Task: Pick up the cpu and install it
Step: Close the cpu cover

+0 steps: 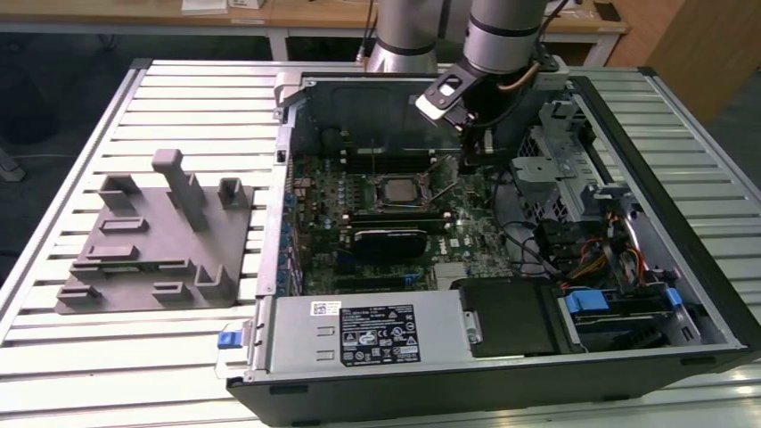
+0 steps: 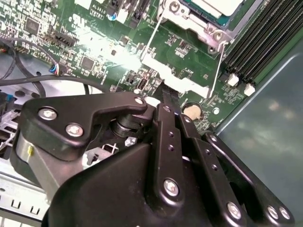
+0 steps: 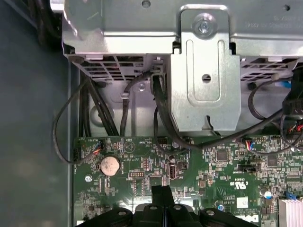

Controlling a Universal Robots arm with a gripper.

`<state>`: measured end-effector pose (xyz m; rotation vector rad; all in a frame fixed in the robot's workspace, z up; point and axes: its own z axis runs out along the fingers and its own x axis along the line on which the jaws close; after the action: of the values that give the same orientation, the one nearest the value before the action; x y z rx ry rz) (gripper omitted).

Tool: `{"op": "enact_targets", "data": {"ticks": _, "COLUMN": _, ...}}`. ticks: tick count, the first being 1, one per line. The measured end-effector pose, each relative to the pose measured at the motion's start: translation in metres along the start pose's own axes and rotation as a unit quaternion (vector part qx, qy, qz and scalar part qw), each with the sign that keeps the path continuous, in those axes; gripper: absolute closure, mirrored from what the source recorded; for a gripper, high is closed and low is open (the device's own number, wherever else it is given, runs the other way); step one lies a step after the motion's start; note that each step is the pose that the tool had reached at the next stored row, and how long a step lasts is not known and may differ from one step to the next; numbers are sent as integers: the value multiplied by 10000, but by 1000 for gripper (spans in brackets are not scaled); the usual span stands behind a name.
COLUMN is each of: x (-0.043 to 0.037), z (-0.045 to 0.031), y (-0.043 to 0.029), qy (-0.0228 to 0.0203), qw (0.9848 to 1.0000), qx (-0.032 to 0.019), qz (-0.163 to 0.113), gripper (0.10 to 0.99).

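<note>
Seemingly we hold the gripper [image 3: 163, 196] closed and empty, low beside the socket [image 2: 189, 21], because the cpu [image 2: 218, 5] already sits there

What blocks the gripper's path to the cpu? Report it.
Nothing tall. The pale silver square cpu sits in its socket; the black gripper hangs beside it over the green motherboard, and only a thin wire lever lies between them.

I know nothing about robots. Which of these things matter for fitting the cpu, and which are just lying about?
Part of the job:
- cpu, seated on the motherboard
- gripper, shut, just above that board

Just lying about:
- grey fixture
- power supply
- coin battery
- black cables
</note>
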<state>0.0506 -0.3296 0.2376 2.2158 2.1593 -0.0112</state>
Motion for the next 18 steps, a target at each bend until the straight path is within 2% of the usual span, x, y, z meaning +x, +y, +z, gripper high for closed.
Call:
{"op": "enact_targets", "data": {"ticks": 10, "x": -4, "z": 0, "y": -156, "qy": 0, "qw": 10000, "qx": 0, "qz": 0, "gripper": 980}}
{"op": "enact_targets", "data": {"ticks": 18, "x": -9, "z": -4, "y": -348, "qy": 0, "qw": 10000, "qx": 0, "qz": 0, "gripper": 980}}
